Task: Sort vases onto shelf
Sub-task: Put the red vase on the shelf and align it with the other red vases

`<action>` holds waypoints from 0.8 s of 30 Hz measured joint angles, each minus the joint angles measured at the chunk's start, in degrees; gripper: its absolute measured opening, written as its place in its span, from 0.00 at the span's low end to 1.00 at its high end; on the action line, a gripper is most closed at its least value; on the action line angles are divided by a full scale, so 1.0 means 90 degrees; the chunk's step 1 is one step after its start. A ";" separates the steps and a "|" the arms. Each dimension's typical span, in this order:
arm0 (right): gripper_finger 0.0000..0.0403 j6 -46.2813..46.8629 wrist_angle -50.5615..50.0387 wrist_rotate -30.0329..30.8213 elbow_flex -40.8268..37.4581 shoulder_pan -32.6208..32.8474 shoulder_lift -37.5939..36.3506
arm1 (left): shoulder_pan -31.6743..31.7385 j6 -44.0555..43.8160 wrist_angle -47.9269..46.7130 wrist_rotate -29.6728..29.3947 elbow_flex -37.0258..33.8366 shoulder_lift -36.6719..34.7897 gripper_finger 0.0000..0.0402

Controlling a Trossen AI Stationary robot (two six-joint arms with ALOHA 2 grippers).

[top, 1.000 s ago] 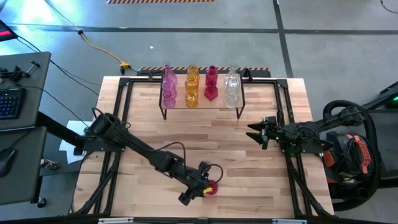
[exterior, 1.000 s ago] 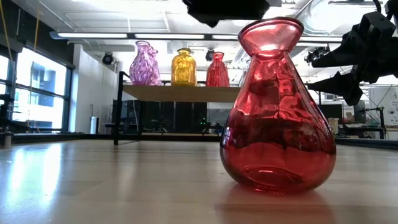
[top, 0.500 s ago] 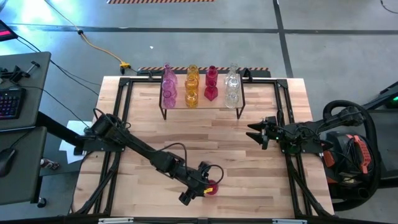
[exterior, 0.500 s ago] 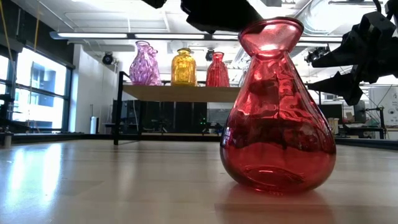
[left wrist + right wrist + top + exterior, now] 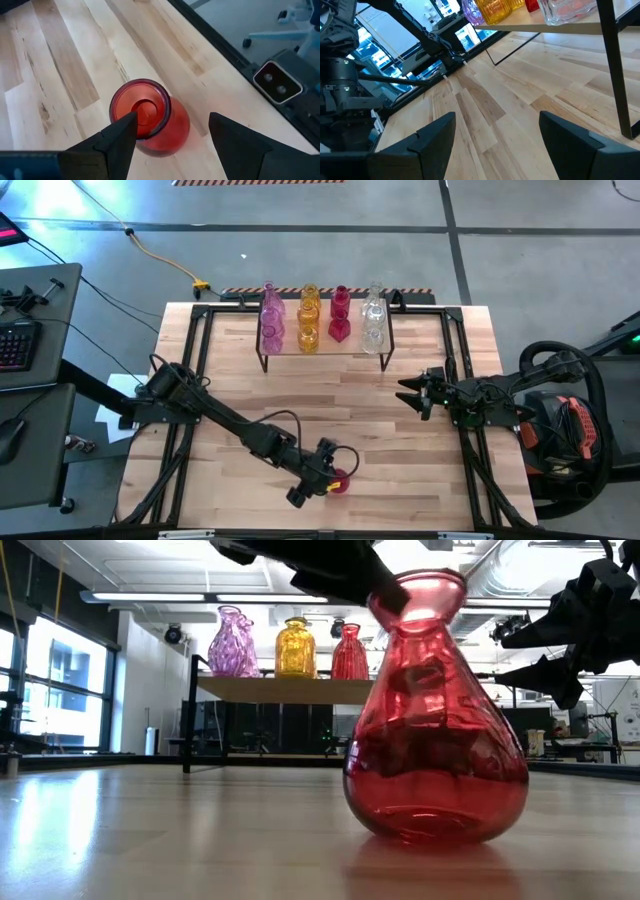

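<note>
Left gripper (image 5: 322, 470) over red vase (image 5: 339, 481), lower centre of high view.
Jaws apart; one finger (image 5: 117, 135) touches the vase rim, vase tilted in the low view, not clamped. Shelf (image 5: 322, 346) at upper centre holds pink, amber, red and clear vases. Right gripper (image 5: 408, 396) hangs open at right of centre, well apart from both.

Left end effector (image 5: 330, 472) low near the front edge, fingers spread; right end effector (image 5: 408, 395) raised, fingers apart.
</note>
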 joint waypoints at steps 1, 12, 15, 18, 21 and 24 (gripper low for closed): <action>0.67 0.0000 0.0000 0.0000 0.0000 0.0002 0.0000 | 0.0010 -0.0002 -0.0051 -0.0009 0.0002 -0.0005 0.59; 0.67 0.0000 0.0000 0.0000 0.0000 0.0002 0.0000 | 0.0045 -0.0117 -0.0188 -0.0004 -0.0012 0.0010 0.59; 0.67 0.0000 0.0000 0.0000 0.0000 0.0000 0.0000 | 0.0045 -0.0102 -0.0125 -0.0004 -0.0012 0.0010 0.59; 0.67 0.0000 0.0000 0.0000 0.0000 0.0001 0.0000 | 0.0047 -0.0034 -0.0106 -0.0004 -0.0012 0.0010 0.58; 0.67 0.0000 -0.0002 0.0000 0.0000 0.0001 0.0000 | 0.0048 -0.0019 -0.0108 -0.0004 -0.0012 0.0010 0.54; 0.67 0.0000 0.0000 0.0000 0.0000 0.0000 0.0000 | 0.0049 -0.0012 -0.0108 -0.0004 -0.0012 0.0010 0.48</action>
